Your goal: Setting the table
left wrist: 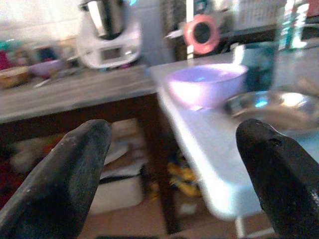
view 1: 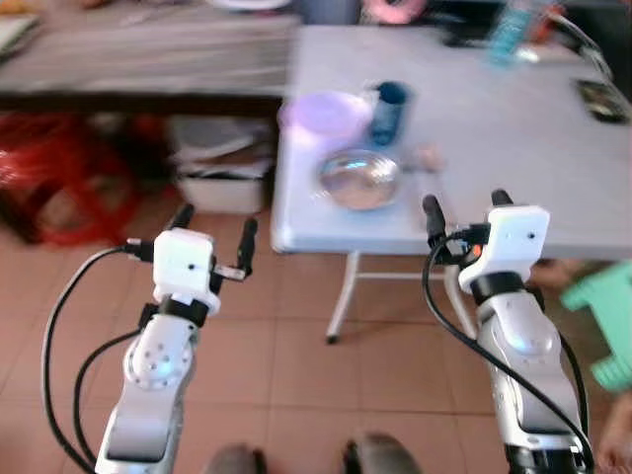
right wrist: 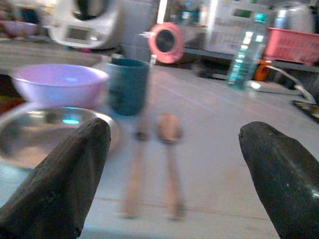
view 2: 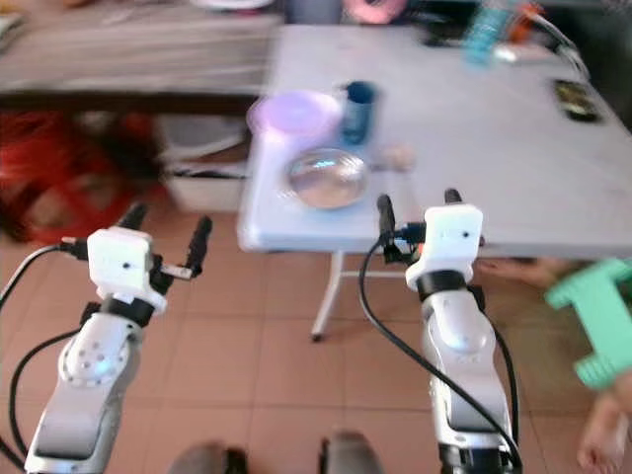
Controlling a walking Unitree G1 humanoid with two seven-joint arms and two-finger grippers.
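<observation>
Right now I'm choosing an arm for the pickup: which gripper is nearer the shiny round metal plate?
Right. The right gripper hovers at the table edge just beside the shiny round metal plate; the left gripper hangs over the floor, left of the table.

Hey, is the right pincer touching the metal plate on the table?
Apart. In the right wrist view the right pincer is open, its fingers in the air at the table edge, with the metal plate lying beyond the near finger, nothing held between them.
</observation>
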